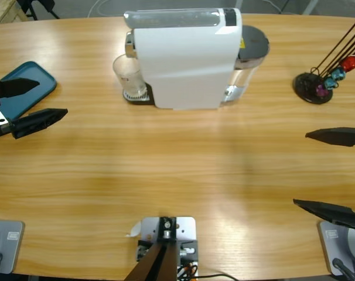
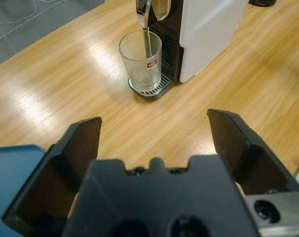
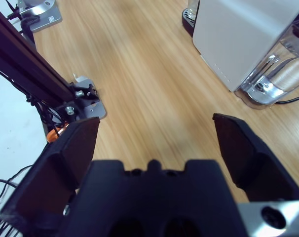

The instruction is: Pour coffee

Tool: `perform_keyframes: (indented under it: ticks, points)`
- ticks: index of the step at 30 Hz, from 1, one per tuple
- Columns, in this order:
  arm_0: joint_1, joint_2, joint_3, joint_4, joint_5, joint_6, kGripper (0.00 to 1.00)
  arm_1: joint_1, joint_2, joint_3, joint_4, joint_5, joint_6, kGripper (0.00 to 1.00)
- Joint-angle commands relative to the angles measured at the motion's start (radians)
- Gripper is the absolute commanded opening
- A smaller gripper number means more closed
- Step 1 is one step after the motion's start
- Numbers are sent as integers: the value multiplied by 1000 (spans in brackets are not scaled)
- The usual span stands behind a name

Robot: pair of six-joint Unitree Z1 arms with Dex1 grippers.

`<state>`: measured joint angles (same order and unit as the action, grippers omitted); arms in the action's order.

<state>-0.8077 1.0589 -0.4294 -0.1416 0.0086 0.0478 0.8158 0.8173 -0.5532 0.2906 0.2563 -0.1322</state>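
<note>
A white coffee machine (image 1: 186, 58) stands at the far middle of the table, also seen as the coffee machine (image 2: 208, 34) in the left wrist view and the coffee machine (image 3: 243, 34) in the right wrist view. A clear glass (image 1: 128, 76) sits on its drip tray under the spout; in the left wrist view the glass (image 2: 140, 61) looks empty, with a small red label. My left gripper (image 1: 34, 104) is open at the left edge, well short of the glass. My right gripper (image 1: 330, 172) is open at the right edge, holding nothing.
A teal tray (image 1: 22, 88) lies at the left edge by the left gripper, its corner (image 2: 11, 163) showing in the wrist view. A black capsule stand (image 1: 314, 86) with thin rods and coloured capsules sits at the far right. The machine's water tank (image 1: 251, 52) is at its right side.
</note>
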Motion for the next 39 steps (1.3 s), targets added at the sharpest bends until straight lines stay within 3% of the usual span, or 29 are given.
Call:
perform_keyframes:
  ticks: [1, 13, 18, 23, 29, 39]
  points:
    - [-7, 27, 24, -9, -13, 11, 936, 8, 34, 32, -11, 21, -9, 1000]
    - [-7, 3, -4, -9, -7, -12, 933, 8, 92, -7, -11, 9, -4, 1000]
    - [-7, 23, -174, 35, -12, -10, 945, 8, 101, -16, -10, -76, 2, 1000]
    - [-7, 58, -234, 48, -20, -60, 884, 8, 59, 3, -29, -92, 13, 1000]
    - [-7, 209, -202, 55, -122, -131, 844, 8, 46, -14, -2, -92, 118, 1000]
    - [58, 496, -200, -94, -61, -69, 862, 8, 94, -9, 6, -96, 123, 1000]
